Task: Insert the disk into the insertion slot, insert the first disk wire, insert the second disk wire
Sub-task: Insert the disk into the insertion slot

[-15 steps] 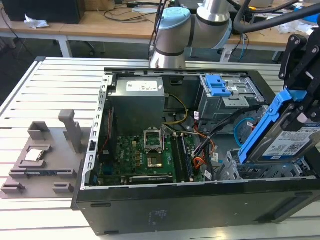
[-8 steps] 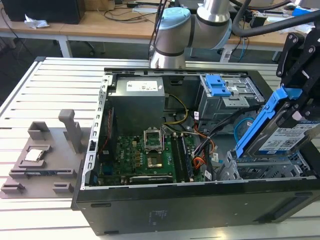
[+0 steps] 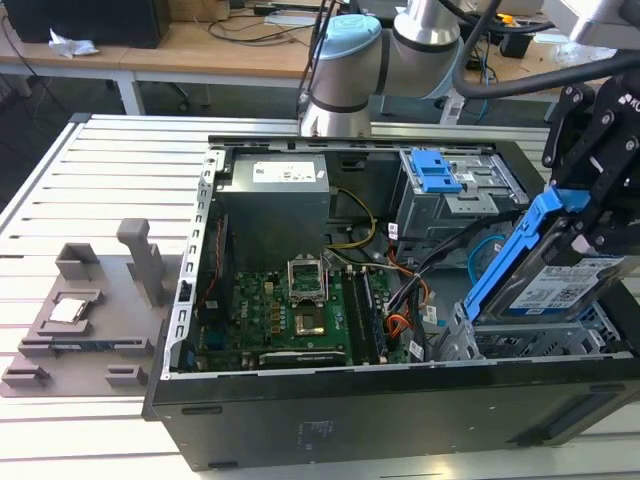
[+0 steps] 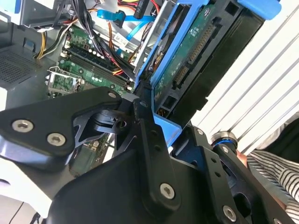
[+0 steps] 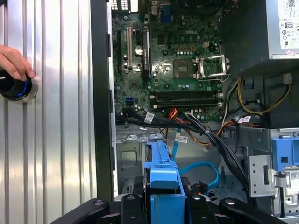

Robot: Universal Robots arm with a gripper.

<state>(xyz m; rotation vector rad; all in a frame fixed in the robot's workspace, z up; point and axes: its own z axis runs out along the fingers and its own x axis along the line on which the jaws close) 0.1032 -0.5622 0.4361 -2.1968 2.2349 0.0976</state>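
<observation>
My gripper (image 3: 588, 212) is shut on the disk (image 3: 555, 280), a hard drive in a bright blue carrier. It holds the disk tilted, handle end up, over the case's corner at the exterior view's right. Just below its low end sits the insertion slot (image 3: 480, 342), the low silver perforated cage. The second wrist view shows the disk's green circuit side (image 4: 196, 51) in the black fingers (image 4: 142, 123). The blue carrier (image 5: 161, 172) points at the cage (image 5: 128, 158) in the first wrist view. The first disk wire (image 5: 187, 133), red and orange, and the light-blue second disk wire (image 5: 205, 170) lie loose inside the case.
A taller grey bay with a blue clip (image 3: 440, 185) stands behind the cage. The motherboard (image 3: 290, 310) and power supply (image 3: 275, 200) take up the case's other side. A grey fixture (image 3: 90, 310) lies on the ribbed table. A person's hand (image 5: 14, 60) rests on a blue-lit knob (image 5: 14, 88).
</observation>
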